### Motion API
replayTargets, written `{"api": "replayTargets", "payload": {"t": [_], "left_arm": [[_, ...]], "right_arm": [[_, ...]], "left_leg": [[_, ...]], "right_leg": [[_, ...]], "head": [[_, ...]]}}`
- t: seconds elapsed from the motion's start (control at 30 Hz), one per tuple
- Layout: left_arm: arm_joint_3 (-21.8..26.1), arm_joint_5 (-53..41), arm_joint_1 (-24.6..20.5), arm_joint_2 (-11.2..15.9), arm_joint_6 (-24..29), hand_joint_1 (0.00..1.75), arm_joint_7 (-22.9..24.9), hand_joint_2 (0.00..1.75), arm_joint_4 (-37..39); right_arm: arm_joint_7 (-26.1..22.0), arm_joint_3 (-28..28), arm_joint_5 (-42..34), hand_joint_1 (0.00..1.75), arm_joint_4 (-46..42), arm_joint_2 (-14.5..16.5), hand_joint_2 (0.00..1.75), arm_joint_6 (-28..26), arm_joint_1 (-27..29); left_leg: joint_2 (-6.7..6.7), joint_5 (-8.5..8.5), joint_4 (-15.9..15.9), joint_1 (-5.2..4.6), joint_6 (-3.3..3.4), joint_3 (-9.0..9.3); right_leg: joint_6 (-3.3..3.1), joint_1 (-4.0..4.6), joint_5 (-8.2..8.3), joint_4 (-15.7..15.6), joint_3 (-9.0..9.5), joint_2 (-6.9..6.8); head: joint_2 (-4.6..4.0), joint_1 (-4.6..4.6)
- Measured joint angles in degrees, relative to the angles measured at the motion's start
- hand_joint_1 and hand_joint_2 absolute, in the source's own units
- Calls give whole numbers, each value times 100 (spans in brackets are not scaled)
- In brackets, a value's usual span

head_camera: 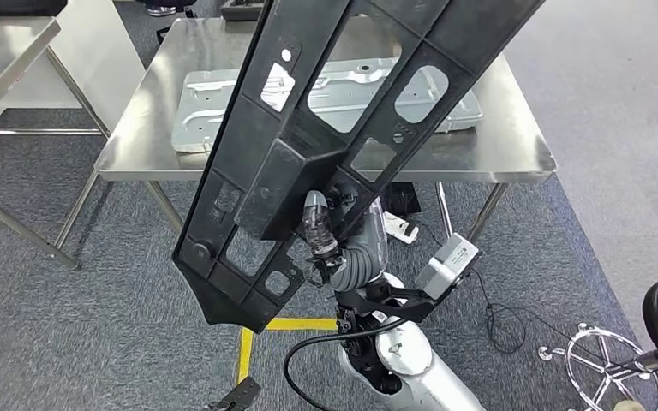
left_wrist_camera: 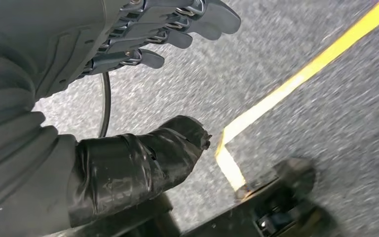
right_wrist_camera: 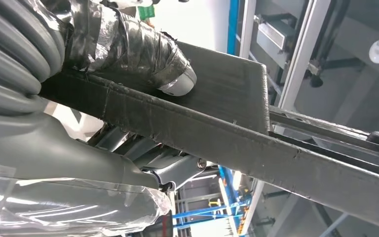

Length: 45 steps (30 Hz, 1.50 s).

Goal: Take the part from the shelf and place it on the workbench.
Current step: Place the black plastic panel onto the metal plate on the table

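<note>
A long black plastic frame part (head_camera: 308,145) with several cut-outs fills the middle of the head view, held up at a slant in front of the steel workbench (head_camera: 514,145). My right hand (head_camera: 321,227) grips it from beneath near its lower third, the taped thumb (right_wrist_camera: 128,49) pressed on the part's flat face (right_wrist_camera: 237,133) and the other fingers under its edge. My left hand (left_wrist_camera: 143,94) hangs over grey carpet, fingers spread and nothing in it.
A grey sheet-metal panel (head_camera: 214,107) lies on the workbench top. A second steel table (head_camera: 0,51) stands at the far left. Yellow floor tape (head_camera: 291,325) marks the carpet below me. A chair base (head_camera: 608,368) and cables lie at the lower right.
</note>
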Motion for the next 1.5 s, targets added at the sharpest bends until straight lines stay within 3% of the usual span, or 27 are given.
{"api": "replayTargets", "payload": {"t": [0.07, 0.2, 0.27, 0.33, 0.4, 0.43, 0.5, 0.57, 0.63, 0.7, 0.77, 0.83, 0.9, 0.93, 0.97, 1.03, 1.07, 1.1, 1.17, 1.23, 1.33, 1.4, 1.43, 1.47, 1.5], "left_arm": [[-1, 4, -15, 10, 0, 0, 12, 175, 0], [-2, 8, -31, 13, 2, 0, 8, 175, 0], [-2, 8, -54, 12, 1, 0, 2, 175, 0], [-2, 7, -61, 12, 0, 0, 1, 175, 0], [-2, 5, -50, 12, -1, 0, 4, 175, 0], [-2, 3, -47, 11, -1, 0, 8, 175, 0], [-3, -1, -54, 10, -2, 0, 19, 175, 0], [-4, -1, -75, 11, -2, 0, 33, 175, 0], [-5, 2, -99, 10, 0, 0, 32, 175, 0], [-6, 6, -113, 7, 6, 0, 5, 175, 0], [-7, 16, -116, 5, 14, 0, -35, 175, 0], [-7, 53, -98, 7, 20, 0, -78, 175, 0], [-7, 102, -65, 11, 29, 0, -120, 175, 0], [-7, 116, -50, 14, 35, 0, -141, 175, 0], [-7, 126, -35, 19, 43, 0, -162, 175, 0], [-7, 149, 0, 42, 68, 0, -207, 175, 2], [-7, 166, 23, 56, 89, 0, -227, 175, 3], [-7, 183, 47, 69, 111, 0, -247, 175, 5], [-7, 200, 77, 84, 145, 0, -274, 175, 6], [-7, 194, 81, 89, 155, 0, -289, 175, 7], [-7, 187, 89, 102, 155, 0, -301, 175, 7], [-7, 181, 117, 115, 158, 0, -304, 175, 7], [-7, 174, 131, 121, 165, 0, -304, 175, 7], [-7, 164, 140, 125, 174, 0, -303, 175, 7], [-8, 149, 153, 127, 184, 0, -302, 175, 7]], "right_arm": [[-1, 1, -5, 175, 31, 10, 175, 25, -13], [-2, 1, -16, 175, 77, 26, 175, 58, -48], [-4, 1, -33, 175, 98, 27, 175, 65, -74], [-5, 1, -60, 175, 131, 27, 175, 68, -80], [-4, 1, -74, 175, 164, 27, 175, 68, -72], [-4, 1, -76, 175, 178, 27, 175, 68, -71], [-4, 1, -78, 175, 204, 27, 175, 71, -72], [-9, 2, -110, 175, 231, 29, 175, 83, -75], [-25, 2, -196, 175, 243, 39, 175, 109, -89], [-52, 2, -305, 175, 241, 63, 175, 146, -108], [-82, 2, -402, 175, 243, 85, 175, 169, -119], [-94, 2, -494, 175, 267, 90, 175, 168, -118], [-91, 2, -572, 175, 307, 94, 175, 163, -115], [-86, 2, -597, 175, 324, 96, 175, 159, -114], [-72, 2, -616, 175, 336, 98, 175, 148, -115], [3, 2, -654, 175, 358, 98, 175, 92, -119], [67, 2, -673, 175, 371, 98, 175, 47, -123], [141, 2, -689, 175, 389, 94, 175, -5, -127], [273, -1, -687, 175, 424, 77, 175, -96, -150], [384, -2, -617, 175, 465, 36, 175, -199, -216], [594, -6, -400, 175, 569, -96, 175, -404, -362], [786, -15, -165, 175, 671, -230, 175, -525, -456], [914, -19, 15, 175, 729, -304, 175, -584, -529], [1058, -19, 235, 175, 790, -377, 175, -633, -625], [1201, -19, 477, 175, 857, -454, 175, -668, -743]], "left_leg": [[-7, 288, -372, -57, 64, 92], [-17, 300, -544, -20, 151, 317], [-17, 258, -588, -6, 177, 440], [-18, 160, -592, -3, 184, 540], [-27, 37, -591, 2, 171, 687], [-34, -36, -591, 7, 156, 785], [-48, -204, -567, 12, 102, 973], [-62, -358, -546, 13, 20, 1073], [-71, -389, -465, 31, -64, 1098], [-51, -305, -107, 61, -121, 959], [-28, -354, 533, 72, -159, 547], [-22, -666, 1078, 72, -177, 61], [-21, -883, 1116, 71, -167, -223], [-21, -802, 906, 68, -149, -249], [-16, -549, 576, 60, -122, -219], [4, 158, -126, 18, -55, -135], [11, 397, -337, -5, -30, -98], [12, 492, -452, -20, -5, -71], [6, 451, -518, -7, 46, 54], [5, 409, -582, 16, 106, 209], [2, 256, -600, 14, 149, 400], [-6, 130, -591, 10, 150, 548], [-13, 60, -582, 9, 147, 638], [-21, -16, -569, 7, 140, 731], [-29, -97, -554, 4, 126, 808]], "right_leg": [[56, 0, -73, -1, 73, 13], [161, 12, -78, 214, 52, 10], [205, -12, -211, 764, -281, -4], [258, -52, -489, 1374, -770, -7], [311, -103, -612, 1452, -1038, -10], [333, -128, -483, 1226, -1043, -12], [357, -164, 148, 535, -954, -22], [300, -147, 611, 137, -864, -31], [194, -107, 624, 93, -788, -21], [96, -98, 572, 53, -683, -12], [20, -100, 483, 29, -559, -16], [-13, -94, 374, 25, -442, -10], [-16, -87, 248, 26, -298, 14], [-10, -85, 180, 25, -209, 23], [1, -84, 106, 23, -114, 28], [45, -72, -34, 23, 38, 42], [79, -68, -101, 9, 85, 51], [116, -60, -126, 21, 119, 58], [179, -53, -115, 66, 154, 50], [223, -53, -92, 377, 24, 20], [279, -65, -385, 1233, -591, -1], [310, -69, -592, 1397, -907, -2], [316, -72, -540, 1244, -962, -2], [308, -74, -316, 956, -956, -2], [280, -71, 73, 605, -937, -3]], "head": [[0, 5], [1, 27], [0, 38], [0, 44], [0, 46], [0, 48], [0, 53], [0, 60], [0, 61], [0, 53], [0, 45], [0, 41], [0, 39], [0, 39], [0, 39], [0, 37], [0, 38], [0, 36], [1, 36], [1, 48], [0, 63], [0, 64], [0, 64], [0, 65], [0, 69]]}}
